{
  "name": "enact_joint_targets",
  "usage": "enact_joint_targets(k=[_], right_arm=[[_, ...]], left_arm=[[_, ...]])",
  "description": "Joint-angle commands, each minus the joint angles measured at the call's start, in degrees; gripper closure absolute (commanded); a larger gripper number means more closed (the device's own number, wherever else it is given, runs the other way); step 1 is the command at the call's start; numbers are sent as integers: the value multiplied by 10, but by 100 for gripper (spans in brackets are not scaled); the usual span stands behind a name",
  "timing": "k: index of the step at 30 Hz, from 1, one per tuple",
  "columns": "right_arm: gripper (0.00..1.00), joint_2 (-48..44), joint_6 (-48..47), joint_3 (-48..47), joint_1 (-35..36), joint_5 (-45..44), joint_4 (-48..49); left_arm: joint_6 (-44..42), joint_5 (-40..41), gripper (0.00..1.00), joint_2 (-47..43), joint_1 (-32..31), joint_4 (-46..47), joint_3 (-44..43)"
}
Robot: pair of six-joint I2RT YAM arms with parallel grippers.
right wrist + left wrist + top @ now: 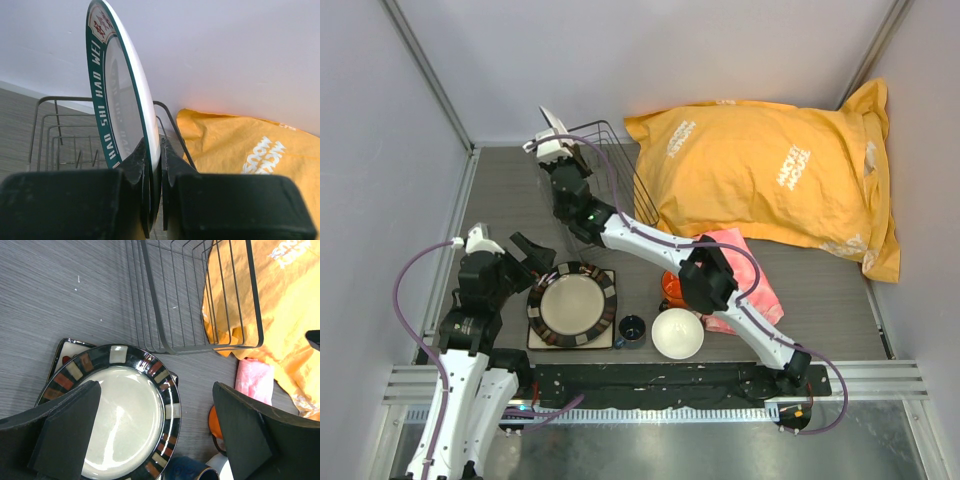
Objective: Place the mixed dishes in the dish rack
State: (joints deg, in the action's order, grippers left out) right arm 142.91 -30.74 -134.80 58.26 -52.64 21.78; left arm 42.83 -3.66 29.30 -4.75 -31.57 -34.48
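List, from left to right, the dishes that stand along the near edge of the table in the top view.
dark-rimmed plate lying on the square tray → small dark-blue cup → white bowl

White capital letters run along the dark green rim band of the white round plate (125,100), seen nearly edge-on in the right wrist view. Read from the bottom up, they spell HAO SHI HAO WEI. At the top of the same band sits a small red emblem on a pale patch, too small to make out.

The big yellow pillow-like bag (770,170) carries white printing in several spots. In the right wrist view one print shows two slanted lines: the upper looks like SPOON, and the lower begins MACK, then blurs. From above, the prints stand upside down and are unclear. The left wrist view catches only cut-off white letters.
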Motion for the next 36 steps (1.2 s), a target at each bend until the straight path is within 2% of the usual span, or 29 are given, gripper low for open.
enact_joint_targets(k=[1, 16, 24, 32, 36], right_arm=[[99, -3, 42, -32, -3, 18, 13], [99, 18, 111, -26, -5, 29, -29], [99, 57, 112, -56, -7, 16, -35], [99, 69, 104, -49, -8, 6, -32], [99, 48, 95, -23, -8, -4, 2]], left_arm=[[-11, -2, 0, -4, 1, 12, -7], [-8, -3, 0, -9, 0, 12, -2], [-8, -2, 0, -8, 1, 11, -1], [-7, -4, 0, -3, 1, 17, 3], [-7, -5, 0, -5, 0, 17, 2]])
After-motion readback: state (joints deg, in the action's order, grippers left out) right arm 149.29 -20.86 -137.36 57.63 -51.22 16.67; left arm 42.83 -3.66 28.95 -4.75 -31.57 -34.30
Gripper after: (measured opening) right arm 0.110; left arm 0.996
